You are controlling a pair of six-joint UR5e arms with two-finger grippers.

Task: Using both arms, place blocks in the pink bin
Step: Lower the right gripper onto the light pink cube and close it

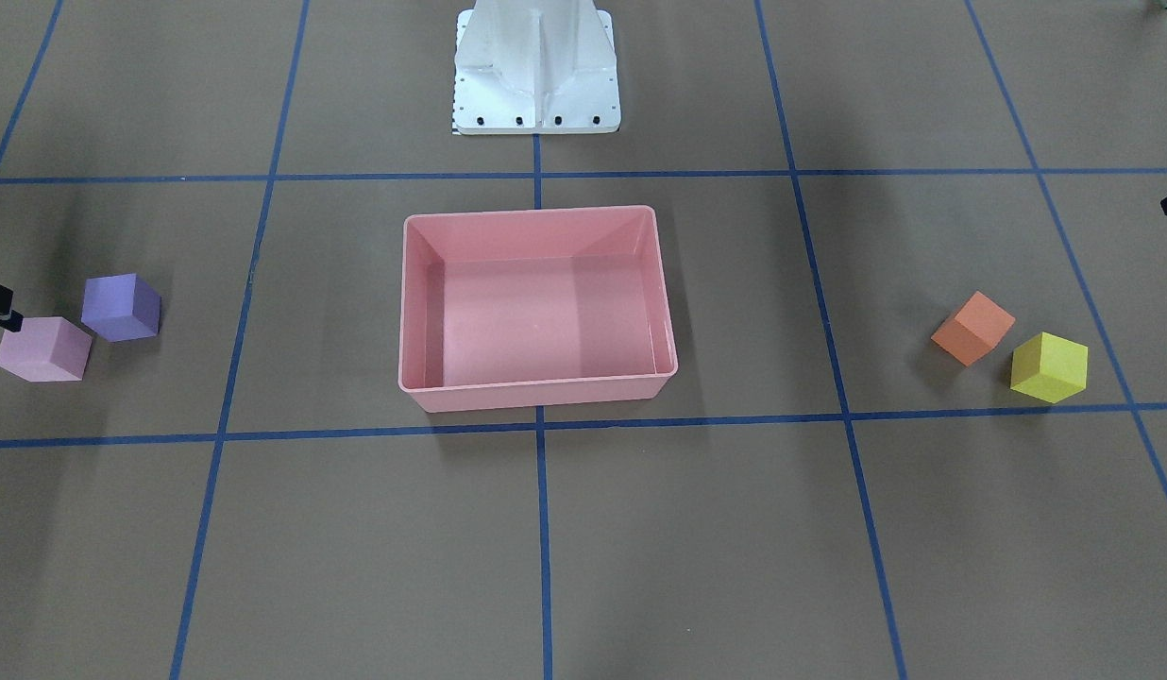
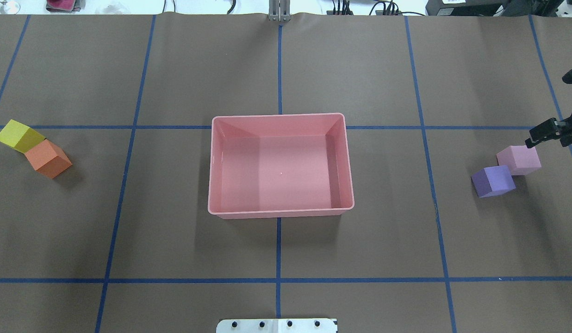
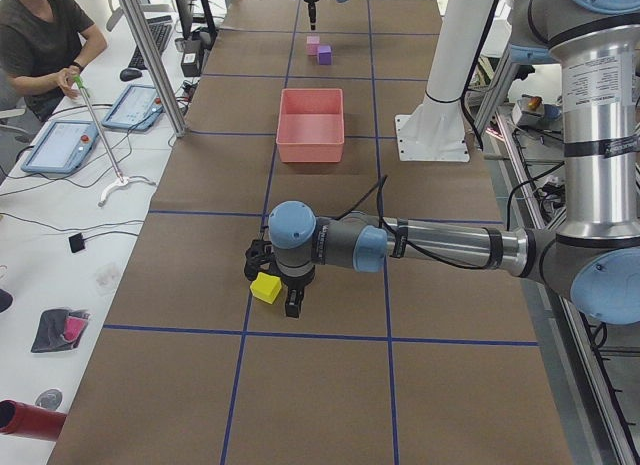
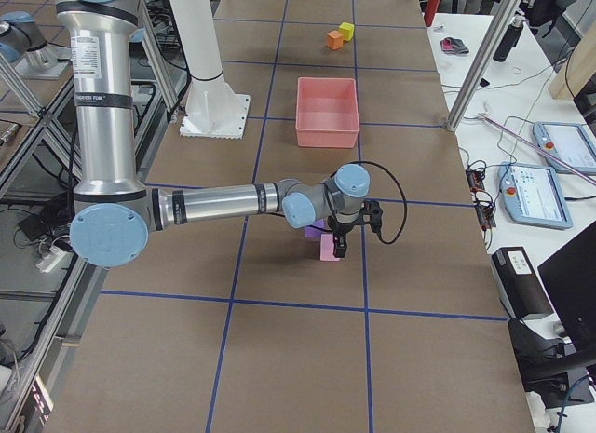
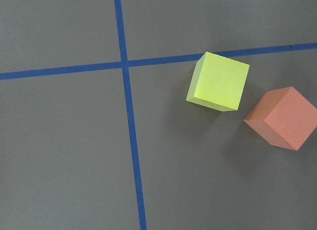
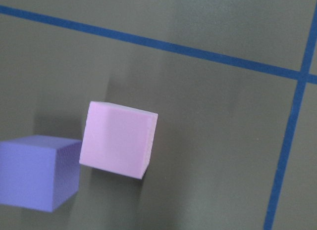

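Observation:
The pink bin (image 2: 280, 213) sits empty at the table's middle; it also shows in the front view (image 1: 536, 389). The light pink block (image 2: 519, 159) and the purple block (image 2: 493, 181) touch at a corner on my right side. My right gripper (image 2: 552, 132) hovers just above and beyond the pink block, holding nothing; it is open. The orange block (image 2: 47, 158) and the yellow block (image 2: 19, 135) sit close together on my left side. My left gripper (image 3: 280, 285) hangs over the yellow block (image 3: 265, 287); it is open.
The white pedestal (image 1: 536, 66) stands behind the bin on the robot's side. Blue tape lines (image 2: 279, 280) grid the brown table. An operator (image 3: 45, 45) sits at a side bench with tablets, beyond the table's far long edge.

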